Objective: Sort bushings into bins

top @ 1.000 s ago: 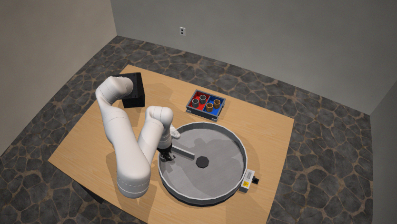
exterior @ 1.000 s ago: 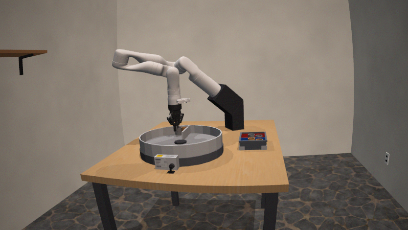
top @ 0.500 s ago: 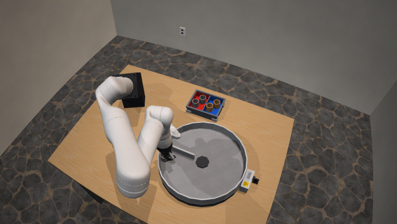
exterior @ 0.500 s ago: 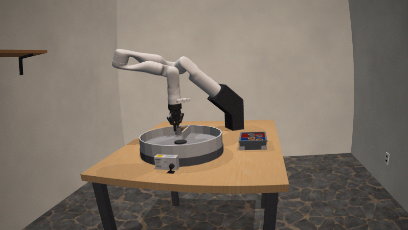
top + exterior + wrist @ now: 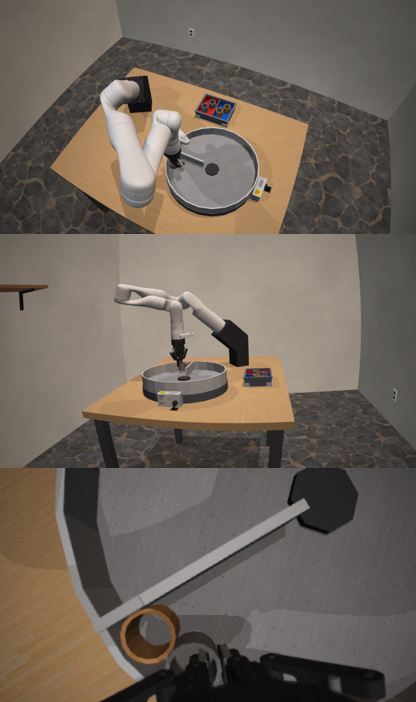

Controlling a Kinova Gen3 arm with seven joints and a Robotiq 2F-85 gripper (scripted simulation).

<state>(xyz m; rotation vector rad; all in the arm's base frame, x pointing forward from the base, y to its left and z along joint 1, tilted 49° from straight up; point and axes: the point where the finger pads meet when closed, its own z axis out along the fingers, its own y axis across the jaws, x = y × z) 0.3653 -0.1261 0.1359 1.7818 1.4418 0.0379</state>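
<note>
Gripping a steel bushing by its wall, my gripper stands low inside the turntable, on the side of the ring nearest the arm's black base; one finger reads as inside the sleeve and one outside, closed on the thin metal. The sleeve stands upright, bore vertical, so I judge a straight lift is what gets it free. Touching or just beside it in the wrist view sits a bronze bushing, also upright, lodged where the fixed grey bar meets the turntable wall. That neighbour is the risk: any sideways drag on the way up could tip it. The relation that matters next is the bin tray, near the far edge of the table, well apart from the gripper and beyond the turntable's far rim. The red bin is its left half in the top view, holding two steel sleeves; the blue bin alongside holds two bronze. My carry must clear the turntable wall, then stop over red, short of blue
</note>
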